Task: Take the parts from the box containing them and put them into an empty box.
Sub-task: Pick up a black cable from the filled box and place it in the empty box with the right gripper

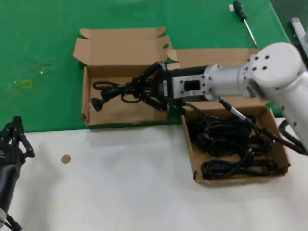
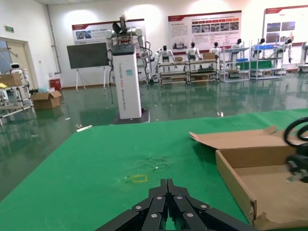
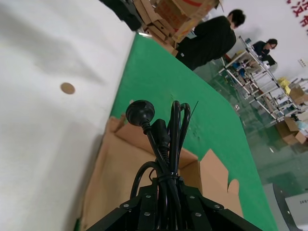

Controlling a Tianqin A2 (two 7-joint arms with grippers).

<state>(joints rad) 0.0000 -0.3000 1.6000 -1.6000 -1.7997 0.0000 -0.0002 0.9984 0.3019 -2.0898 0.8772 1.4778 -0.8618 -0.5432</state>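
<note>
Cord bundle [image 1: 113,91], clamped in the right hand [image 1: 150,87], hangs over the floor of the left-hand box [image 1: 126,111], its long axis running from the fingers toward that box's far-left wall, plug end leading. Left hand [image 1: 13,139], fingers drawn together, is parked above the left side of the white desk [image 1: 110,183], well apart from that box and idle. Right of that box sits the second carton [image 1: 192,159] with more coiled cords [image 1: 231,144]; behind lies green cloth [image 1: 43,43], a screwdriver [image 1: 243,17] farther off.
</note>
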